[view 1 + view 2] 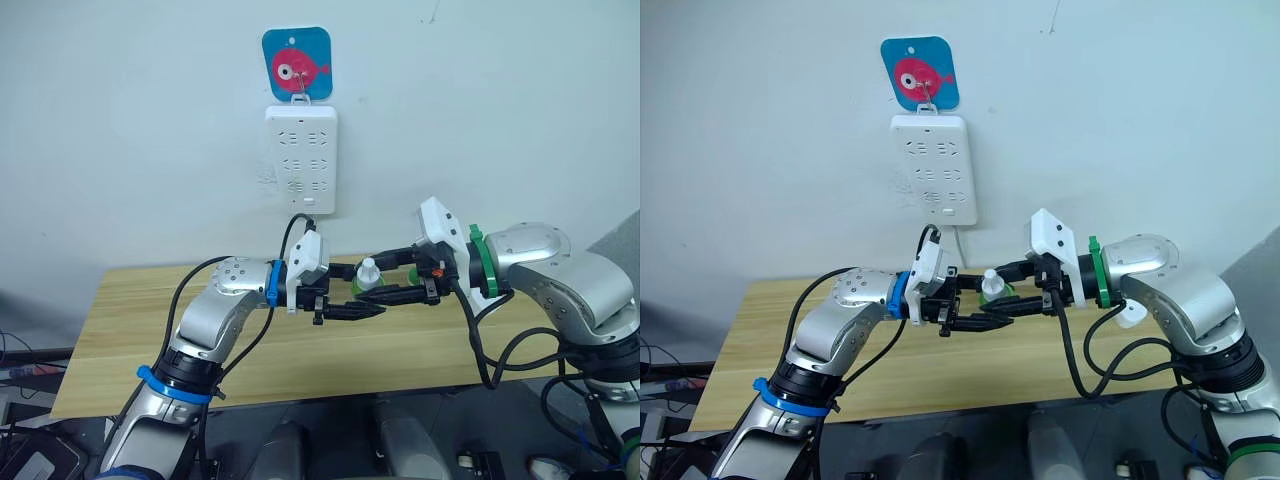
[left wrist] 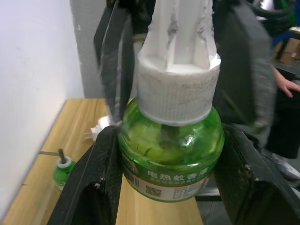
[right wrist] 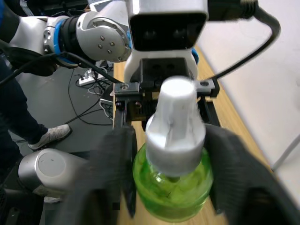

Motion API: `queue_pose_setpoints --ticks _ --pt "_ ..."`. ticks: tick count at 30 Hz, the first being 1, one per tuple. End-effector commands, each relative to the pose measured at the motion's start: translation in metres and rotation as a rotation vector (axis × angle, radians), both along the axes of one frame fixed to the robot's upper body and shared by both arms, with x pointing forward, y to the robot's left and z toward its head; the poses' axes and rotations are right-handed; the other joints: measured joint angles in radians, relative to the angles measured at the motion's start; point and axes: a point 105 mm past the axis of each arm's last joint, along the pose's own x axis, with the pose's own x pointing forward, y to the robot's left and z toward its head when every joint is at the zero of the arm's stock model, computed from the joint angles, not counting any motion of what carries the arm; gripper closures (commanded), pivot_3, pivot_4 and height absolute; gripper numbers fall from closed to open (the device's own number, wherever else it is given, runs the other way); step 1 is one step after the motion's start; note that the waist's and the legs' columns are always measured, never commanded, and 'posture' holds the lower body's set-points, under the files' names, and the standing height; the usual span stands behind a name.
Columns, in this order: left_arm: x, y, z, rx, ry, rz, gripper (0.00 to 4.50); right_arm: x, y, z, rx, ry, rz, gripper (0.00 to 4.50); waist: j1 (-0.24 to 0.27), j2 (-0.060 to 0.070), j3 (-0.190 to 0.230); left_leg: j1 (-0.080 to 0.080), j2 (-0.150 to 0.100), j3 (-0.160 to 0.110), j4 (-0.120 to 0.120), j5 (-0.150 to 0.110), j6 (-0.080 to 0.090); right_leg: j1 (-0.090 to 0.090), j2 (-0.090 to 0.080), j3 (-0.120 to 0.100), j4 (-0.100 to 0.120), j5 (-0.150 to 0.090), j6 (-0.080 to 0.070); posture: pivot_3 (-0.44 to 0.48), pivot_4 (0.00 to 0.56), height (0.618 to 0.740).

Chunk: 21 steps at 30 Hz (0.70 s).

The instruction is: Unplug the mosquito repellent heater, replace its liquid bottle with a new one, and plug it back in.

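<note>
A green liquid bottle (image 1: 368, 272) with a white ribbed cap hangs upright above the wooden table (image 1: 140, 330), between my two grippers. My left gripper (image 1: 364, 294) comes from the left, its fingers (image 2: 101, 183) shut against both sides of the green body. My right gripper (image 1: 372, 280) reaches in from the right and is opening around the same bottle, fingers (image 3: 115, 173) flanking it. On the table near the wall lies the white mosquito repellent heater (image 2: 96, 131), partly hidden behind my left finger. A second small green bottle (image 2: 61, 169) with a brown wick stands nearby.
A white power strip (image 1: 301, 158) hangs on the wall under a blue fish hook plate (image 1: 297, 63), its cable dropping behind the table. A person's hand (image 2: 286, 85) shows beyond the table, and a leg and shoe (image 3: 47, 136) on the floor.
</note>
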Motion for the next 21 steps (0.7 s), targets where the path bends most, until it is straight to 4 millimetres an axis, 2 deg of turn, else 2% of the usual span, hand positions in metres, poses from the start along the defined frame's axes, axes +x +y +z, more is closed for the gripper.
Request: queue_pose_setpoints --ticks 1,5,8,13,18,21 --pt "-0.003 0.000 0.013 -0.053 -0.062 0.013 2.19 0.000 -0.014 0.013 0.007 -0.092 -0.063 0.61 0.002 0.000 0.000 0.000 0.000 0.000 0.000 0.000 0.000 0.000 0.000 0.000 0.000 0.000 0.000 -0.186 0.156 0.740" --pt "0.001 0.002 0.011 -0.066 -0.077 0.055 2.19 0.002 -0.039 0.014 -0.015 -0.144 -0.204 0.56 0.009 0.000 0.000 0.000 -0.001 0.000 0.000 0.000 0.000 0.001 -0.001 0.000 0.000 0.000 0.000 -0.195 0.160 0.740" --pt "0.003 0.002 0.011 -0.073 -0.092 0.073 2.19 -0.007 -0.046 0.013 -0.005 -0.171 -0.266 0.56 0.012 0.000 0.000 0.000 -0.001 0.000 0.000 0.000 0.000 0.001 0.000 0.000 0.000 0.000 0.000 -0.198 0.161 0.740" --pt "0.005 0.000 0.007 -0.070 -0.098 0.081 2.19 -0.022 -0.014 0.014 0.103 -0.224 -0.325 0.56 -0.001 0.000 0.000 0.001 0.001 0.001 0.000 0.000 0.000 0.001 0.001 0.001 0.001 0.000 0.000 -0.204 0.163 0.740" --pt "0.000 -0.004 0.005 -0.073 -0.092 0.064 2.19 -0.011 0.008 0.014 0.161 -0.249 -0.398 0.56 -0.001 0.001 0.000 0.002 0.000 0.001 0.001 0.001 -0.001 0.001 0.002 0.001 0.002 0.000 0.000 -0.212 0.166 0.740" --pt "-0.003 -0.004 0.004 -0.070 -0.092 0.061 2.19 -0.003 0.013 0.016 0.193 -0.252 -0.430 0.56 -0.001 0.001 0.000 0.002 0.000 0.002 0.001 0.001 -0.001 0.001 0.002 0.001 0.002 0.000 0.000 -0.205 0.166 0.740"
